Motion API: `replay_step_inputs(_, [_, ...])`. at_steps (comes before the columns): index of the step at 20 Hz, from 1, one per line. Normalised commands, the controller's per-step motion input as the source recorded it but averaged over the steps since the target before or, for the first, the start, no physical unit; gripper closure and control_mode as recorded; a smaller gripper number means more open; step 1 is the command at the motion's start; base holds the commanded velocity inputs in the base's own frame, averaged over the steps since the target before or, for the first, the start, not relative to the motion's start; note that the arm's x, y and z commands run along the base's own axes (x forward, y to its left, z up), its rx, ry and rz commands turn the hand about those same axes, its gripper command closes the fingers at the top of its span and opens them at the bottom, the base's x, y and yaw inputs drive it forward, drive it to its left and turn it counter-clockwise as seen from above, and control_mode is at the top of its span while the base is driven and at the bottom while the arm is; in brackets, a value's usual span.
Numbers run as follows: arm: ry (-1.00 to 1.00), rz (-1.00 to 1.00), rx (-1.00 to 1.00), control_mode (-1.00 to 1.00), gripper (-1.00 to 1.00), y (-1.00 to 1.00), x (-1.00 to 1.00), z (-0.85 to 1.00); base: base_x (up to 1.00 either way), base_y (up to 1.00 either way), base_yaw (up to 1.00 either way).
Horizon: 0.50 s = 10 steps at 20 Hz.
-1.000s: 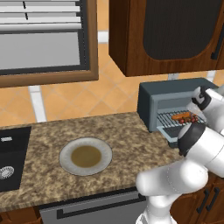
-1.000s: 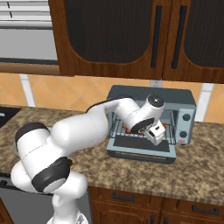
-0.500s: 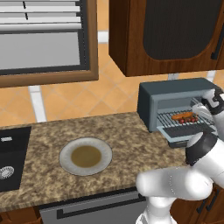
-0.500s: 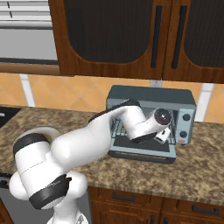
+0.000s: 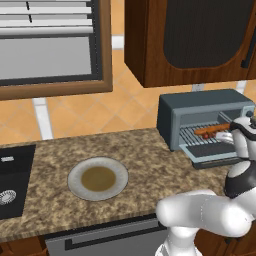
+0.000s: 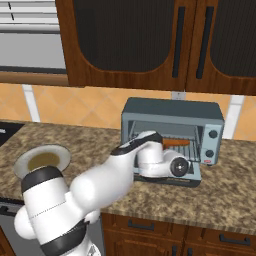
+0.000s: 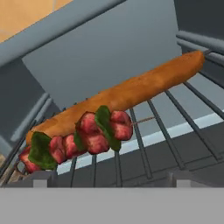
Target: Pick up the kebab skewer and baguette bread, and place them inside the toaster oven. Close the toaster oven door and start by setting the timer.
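Hand view: one kebab skewer [image 7: 83, 138], one baguette bread [image 7: 131, 92] on rack; hand [image 7: 109, 178] spread.

toaster oven door [image 6: 192, 178] partly behind arm, knob markings unreadable

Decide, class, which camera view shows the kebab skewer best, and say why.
The hand view: the kebab skewer lies close up on the wire rack, its meat chunks distinct, beside the baguette bread. The right base view shows only an orange streak inside the toaster oven.

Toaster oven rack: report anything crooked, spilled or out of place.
Nothing stands out. The baguette lies flat along the rack inside the toaster oven, with the skewer resting against its front side. No crumbs or spills show. The door hangs open.
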Motion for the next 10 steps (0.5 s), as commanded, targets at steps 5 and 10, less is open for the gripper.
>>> replay_step_inputs(5, [-0.14, 0.0, -0.02, -1.0, -1.0, -0.08, 0.02, -0.06, 0.0, 0.0, 0.0])
replay_step_inputs(10, [-0.09, 0.0, -0.05, -1.0, -1.0, -0.2, -0.22, 0.0, 0.0, 0.0, 0.0])
